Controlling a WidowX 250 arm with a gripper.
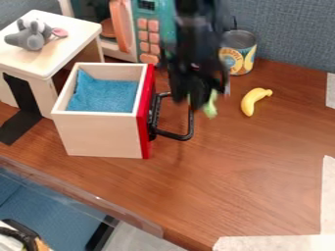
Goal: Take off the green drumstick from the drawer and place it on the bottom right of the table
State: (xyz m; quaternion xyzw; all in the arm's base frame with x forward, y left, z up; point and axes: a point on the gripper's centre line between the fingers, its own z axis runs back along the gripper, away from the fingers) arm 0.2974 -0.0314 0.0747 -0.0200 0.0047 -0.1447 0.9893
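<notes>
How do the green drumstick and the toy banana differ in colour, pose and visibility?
The green drumstick is pale green; the toy banana is yellow. The drumstick hangs at the gripper, while the banana lies on the table. The drumstick is partly hidden; the banana shows whole.

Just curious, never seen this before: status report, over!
Gripper beside the open drawer, over the table. Green drumstick in its grip. Possible snags: drawer handle and yellow banana, both close by.
</notes>
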